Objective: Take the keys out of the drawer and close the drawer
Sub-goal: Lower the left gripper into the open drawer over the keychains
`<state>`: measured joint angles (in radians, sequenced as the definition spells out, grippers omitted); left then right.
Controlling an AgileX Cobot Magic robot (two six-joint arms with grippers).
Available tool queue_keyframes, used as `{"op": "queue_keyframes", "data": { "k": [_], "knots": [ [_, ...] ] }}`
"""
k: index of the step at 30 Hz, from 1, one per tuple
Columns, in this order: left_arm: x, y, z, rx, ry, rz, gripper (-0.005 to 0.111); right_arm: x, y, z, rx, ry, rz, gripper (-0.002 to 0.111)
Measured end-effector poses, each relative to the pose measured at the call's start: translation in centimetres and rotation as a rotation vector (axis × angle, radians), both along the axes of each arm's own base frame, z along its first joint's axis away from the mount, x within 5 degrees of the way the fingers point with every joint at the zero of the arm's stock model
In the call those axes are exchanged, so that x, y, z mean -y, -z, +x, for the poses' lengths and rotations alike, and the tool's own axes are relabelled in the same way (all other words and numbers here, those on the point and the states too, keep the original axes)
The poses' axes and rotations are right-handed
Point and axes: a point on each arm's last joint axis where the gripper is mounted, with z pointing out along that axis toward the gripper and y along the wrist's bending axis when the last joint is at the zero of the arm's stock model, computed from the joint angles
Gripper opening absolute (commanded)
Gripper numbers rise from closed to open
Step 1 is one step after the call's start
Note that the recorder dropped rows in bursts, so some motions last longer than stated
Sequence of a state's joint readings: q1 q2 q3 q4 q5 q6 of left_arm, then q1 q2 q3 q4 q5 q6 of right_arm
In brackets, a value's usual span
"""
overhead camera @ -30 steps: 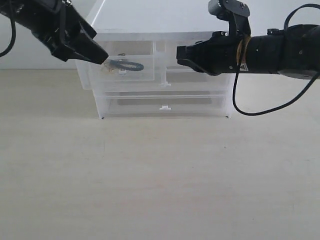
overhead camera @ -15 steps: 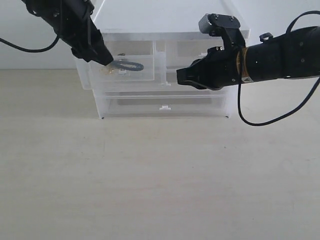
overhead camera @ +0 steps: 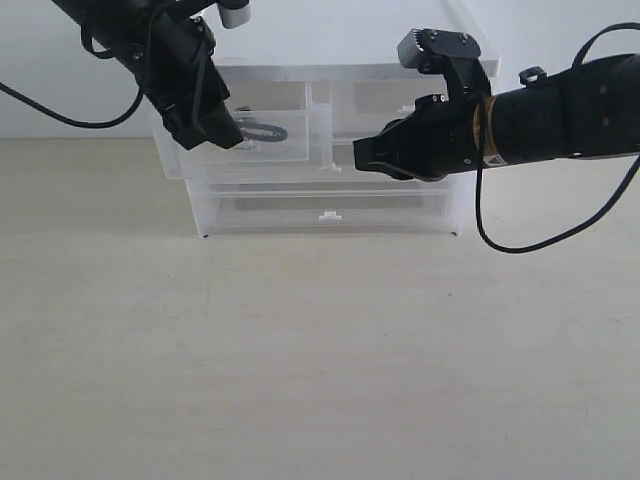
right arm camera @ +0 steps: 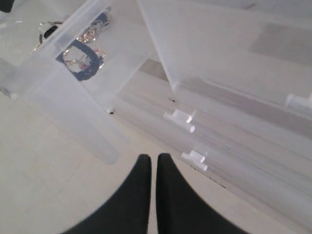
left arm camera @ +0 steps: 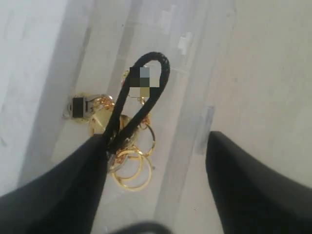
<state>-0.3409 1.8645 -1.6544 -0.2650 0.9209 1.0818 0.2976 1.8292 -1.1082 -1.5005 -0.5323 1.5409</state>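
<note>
- Pale wood-look table fills the foreground and carries a translucent white plastic cabinet of drawers at its far side.
- Black right tool hovers before the cabinet's right half, its fingers pressed together on nothing.
- Pulled out on the left is the half-width translucent white plastic drawer. The small gold-coloured bunch of keys, with its black loop strap, lies on its floor.
- Black left tool dips into that drawer with fingers apart and nothing clamped. One finger is at the rings; the other seems to sit over the front wall.
- I judge the step to be grasping the keys, with closing the drawer not yet begun. Next, both fingers should settle inside the wall, pinch the strap or rings, and lift clear.
</note>
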Motion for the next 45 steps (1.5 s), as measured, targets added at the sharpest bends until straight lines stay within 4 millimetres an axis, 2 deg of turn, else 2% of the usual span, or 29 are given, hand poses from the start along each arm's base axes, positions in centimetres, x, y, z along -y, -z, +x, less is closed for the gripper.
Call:
{"op": "queue_keyframes", "data": {
  "k": [7,11,18,22,27,33,36,40,42,45],
  "knots": [
    [0.1,0.0,-0.1,-0.001,0.016,0.010,0.004,0.2,0.1,0.2,-0.003,0.033,-0.002,0.000],
    [0.2,0.0,-0.2,0.011,0.045,0.027,0.004,0.7,0.0,0.8,0.015,0.120,-0.008,0.000],
    [0.1,0.3,-0.8,-0.052,0.082,0.055,0.004,0.8,-2.2,2.3,0.080,0.222,0.079,0.000],
    [0.1,0.3,-1.2,-0.088,0.098,0.066,0.004,0.9,-2.4,2.4,0.107,0.241,0.078,0.000],
    [-0.2,-0.9,-2.1,-0.104,0.111,0.066,0.004,0.9,-2.4,2.5,0.121,0.236,0.068,0.000],
    [-0.2,-0.8,-2.2,-0.114,0.106,0.063,0.004,0.9,-2.4,2.5,0.121,0.238,0.070,0.000],
    [-0.2,-0.9,-2.3,-0.110,0.101,0.058,0.012,0.9,-2.4,2.5,0.123,0.237,0.069,0.000],
    [-0.1,-1.1,-2.2,-0.112,0.076,0.034,0.042,0.9,-2.4,2.5,0.123,0.237,0.069,0.000],
    [0.0,-1.4,-2.2,-0.091,0.063,0.013,0.052,0.9,-2.4,2.5,0.123,0.237,0.069,0.000],
    [0.0,-1.7,-2.2,-0.074,0.055,0.000,0.055,0.9,-2.4,2.5,0.123,0.237,0.069,0.000]
  ]
}}
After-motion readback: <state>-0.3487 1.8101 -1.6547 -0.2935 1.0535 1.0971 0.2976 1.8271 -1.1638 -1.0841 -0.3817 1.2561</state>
